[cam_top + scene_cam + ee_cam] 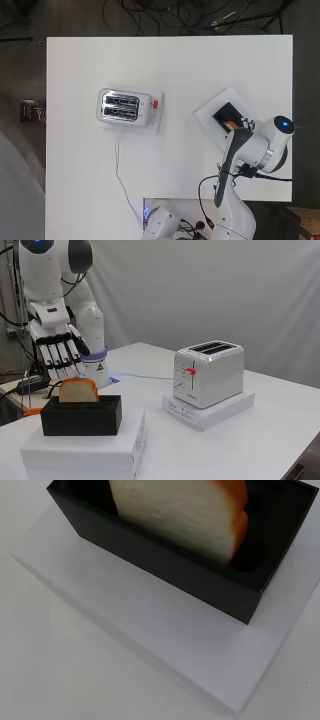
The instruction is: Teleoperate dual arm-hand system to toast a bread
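Hand hangs open, fingers straight, just above the bread slice standing in its black holder. That slice looks light and soft, so I'd pinch its exposed top edge gently.

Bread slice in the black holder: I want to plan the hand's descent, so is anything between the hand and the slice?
Nothing visible is. The hand hangs with fingers straight just above the bread slice, which stands upright in the black holder, its top sticking out uncovered. The side view shows only open air between them.
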You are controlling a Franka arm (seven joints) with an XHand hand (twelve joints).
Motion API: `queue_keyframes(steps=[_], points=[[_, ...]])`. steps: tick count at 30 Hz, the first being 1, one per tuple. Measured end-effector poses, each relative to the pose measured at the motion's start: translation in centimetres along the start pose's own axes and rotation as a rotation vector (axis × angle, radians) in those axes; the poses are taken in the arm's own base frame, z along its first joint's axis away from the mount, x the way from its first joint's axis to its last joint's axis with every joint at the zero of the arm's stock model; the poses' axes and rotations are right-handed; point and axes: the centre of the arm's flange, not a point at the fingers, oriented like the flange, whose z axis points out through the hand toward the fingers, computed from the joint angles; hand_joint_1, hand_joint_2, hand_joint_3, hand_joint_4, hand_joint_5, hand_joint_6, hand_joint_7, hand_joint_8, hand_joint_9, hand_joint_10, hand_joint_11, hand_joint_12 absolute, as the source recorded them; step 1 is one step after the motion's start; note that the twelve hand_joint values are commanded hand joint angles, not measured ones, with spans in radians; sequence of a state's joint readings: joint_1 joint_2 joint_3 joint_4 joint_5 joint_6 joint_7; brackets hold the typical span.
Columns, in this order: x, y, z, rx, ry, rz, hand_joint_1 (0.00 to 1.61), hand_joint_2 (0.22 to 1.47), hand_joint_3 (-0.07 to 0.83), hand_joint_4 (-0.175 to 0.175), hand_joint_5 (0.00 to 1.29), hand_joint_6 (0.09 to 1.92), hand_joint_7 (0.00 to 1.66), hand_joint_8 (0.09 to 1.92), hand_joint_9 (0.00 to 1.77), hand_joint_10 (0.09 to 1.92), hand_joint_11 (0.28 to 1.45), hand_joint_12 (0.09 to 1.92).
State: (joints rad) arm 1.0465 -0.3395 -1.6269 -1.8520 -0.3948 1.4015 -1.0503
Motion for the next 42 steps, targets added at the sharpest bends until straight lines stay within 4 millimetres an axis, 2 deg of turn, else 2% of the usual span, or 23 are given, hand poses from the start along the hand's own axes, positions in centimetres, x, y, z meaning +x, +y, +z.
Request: queue_keyframes(steps=[4,8,13,17,19,20,21,23,24,25,26,27,29,31,33,35,37,40,42], points=[[2.0,1.7,0.2,0.03,-0.028,-0.016,0.56,0.91,-0.014,0.071,0.36,0.09,0.45,0.09,0.55,0.09,0.43,0.09],[1.7,3.9,1.4,0.07,-0.054,0.03,0.56,0.9,-0.012,0.076,0.36,0.09,0.45,0.09,0.54,0.09,0.43,0.09],[1.6,4.3,2.6,0.075,-0.062,0.038,0.6,0.92,-0.001,0.083,0.4,0.09,0.49,0.09,0.59,0.09,0.45,0.09],[1.4,3.7,3.1,0.066,-0.023,-0.012,0.69,0.97,0.002,0.098,0.54,0.09,0.66,0.09,0.77,0.09,0.51,0.09],[1.4,3.6,3.3,0.075,0.004,-0.048,0.78,1.01,0.002,0.11,0.77,0.09,0.9,0.09,0.99,0.09,0.6,0.09],[1.5,3.7,3.7,0.084,0.014,-0.061,0.81,1.02,0.002,0.107,0.84,0.09,0.98,0.09,1.07,0.09,0.64,0.09],[1.6,3.8,4.2,0.095,0.02,-0.07,0.83,1.02,0.001,0.09,0.84,0.09,0.97,0.09,1.06,0.09,0.62,0.09],[1.6,4.0,5.0,0.119,0.034,-0.084,0.83,1.02,-0.002,0.039,0.65,0.09,0.75,0.09,0.85,0.09,0.54,0.09],[1.8,4.0,5.3,0.14,0.048,-0.095,0.88,1.06,-0.006,0.085,0.74,0.37,0.85,0.09,0.91,0.09,0.55,0.09],[2.1,3.9,5.6,0.162,0.06,-0.108,1.07,1.07,-0.005,-0.001,0.8,0.71,0.98,0.18,1.03,0.26,0.65,0.09],[2.5,3.8,5.7,0.176,0.064,-0.121,1.17,1.08,-0.007,-0.06,0.83,0.92,1.11,0.33,1.15,0.33,0.74,0.09],[3.0,3.6,5.8,0.178,0.061,-0.13,1.21,1.08,0.001,-0.1,0.84,1.03,1.18,0.45,1.25,0.3,0.8,0.09],[3.9,3.2,6.1,0.159,0.046,-0.137,1.25,1.09,0.0,-0.147,0.84,1.11,1.23,0.57,1.4,0.16,0.84,0.17],[3.9,2.6,6.1,0.129,0.044,-0.131,1.25,1.11,-0.002,-0.168,0.81,1.11,1.19,0.73,1.47,0.09,0.78,0.39],[2.9,2.0,5.4,0.09,0.058,-0.113,1.25,1.13,-0.001,-0.174,0.79,1.11,1.15,0.85,1.5,0.09,0.71,0.61],[2.5,1.1,4.0,0.041,0.063,-0.108,1.25,1.14,0.001,-0.175,0.77,1.13,1.12,0.92,1.5,0.09,0.67,0.71],[3.6,-0.7,1.8,-0.02,0.059,-0.136,1.24,1.16,0.002,-0.175,0.73,1.17,1.08,0.99,1.49,0.09,0.65,0.74],[5.6,-3.7,-1.2,-0.098,0.074,-0.199,1.24,1.16,0.001,-0.175,0.72,1.24,1.07,0.98,1.47,0.09,0.67,0.63],[6.2,-5.8,-3.8,-0.15,0.109,-0.227,1.23,1.17,0.001,-0.175,0.71,1.26,1.06,1.0,1.47,0.09,0.68,0.61]])
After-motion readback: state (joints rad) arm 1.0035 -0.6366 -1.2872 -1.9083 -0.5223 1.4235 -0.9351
